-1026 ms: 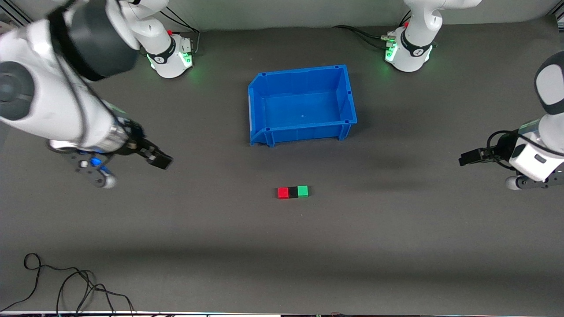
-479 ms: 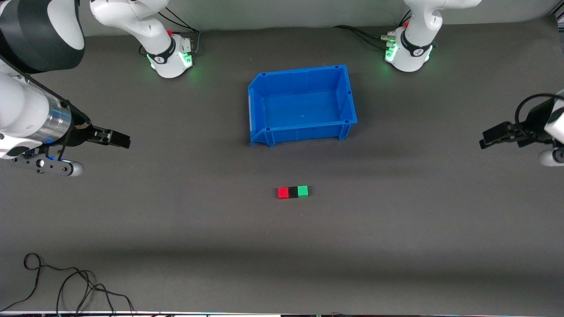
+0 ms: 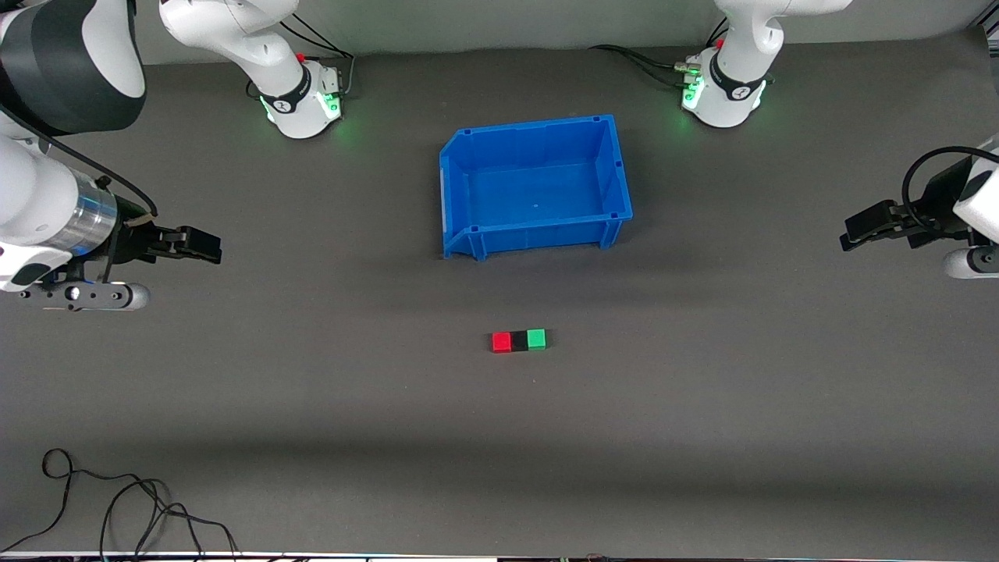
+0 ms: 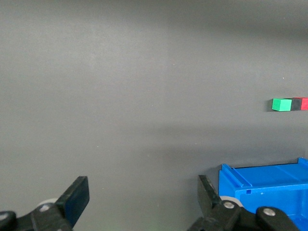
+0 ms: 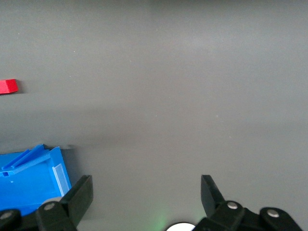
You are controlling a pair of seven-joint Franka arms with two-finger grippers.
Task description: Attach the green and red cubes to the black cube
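The red cube (image 3: 501, 342), the black cube (image 3: 519, 340) and the green cube (image 3: 536, 339) lie joined in a row on the table, the black one in the middle, nearer to the front camera than the blue bin. The green cube (image 4: 281, 104), black cube (image 4: 296, 103) and red cube (image 4: 305, 103) show in the left wrist view. The right wrist view shows the red cube (image 5: 8, 86) at its edge. My left gripper (image 3: 857, 229) is open and empty at the left arm's end of the table. My right gripper (image 3: 199, 246) is open and empty at the right arm's end.
An empty blue bin (image 3: 616, 168) stands at the table's middle, between the cubes and the robot bases; it also shows in the left wrist view (image 4: 262, 178) and the right wrist view (image 5: 29, 178). A loose black cable (image 3: 117, 507) lies at the table's front corner.
Both arms have drawn back from the middle toward their own ends of the table and the left one has risen. The three cubes have not moved.
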